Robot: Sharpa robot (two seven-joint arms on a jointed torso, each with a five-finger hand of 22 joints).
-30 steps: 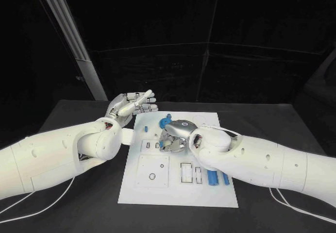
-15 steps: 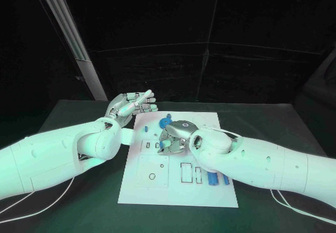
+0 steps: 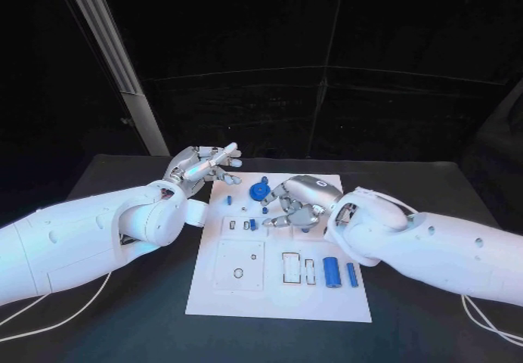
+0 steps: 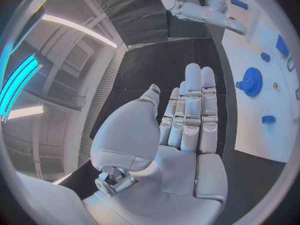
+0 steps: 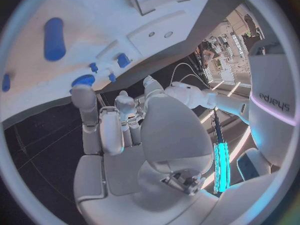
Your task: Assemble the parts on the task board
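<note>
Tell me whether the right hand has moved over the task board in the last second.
Yes. The right hand has shifted toward the task board's right edge and slightly farther from the robot, uncovering the small blue part it hovered over earlier.

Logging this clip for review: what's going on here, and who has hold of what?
A two-armed robot is assembling small blue parts on the white task board. Neither hand holds anything at this moment. The right hand hovers over the board's upper middle, fingers apart, beside the blue gear. The left hand is raised, open, off the board's far left corner. Two blue cylinders lie near the board's lower right edge.
</note>
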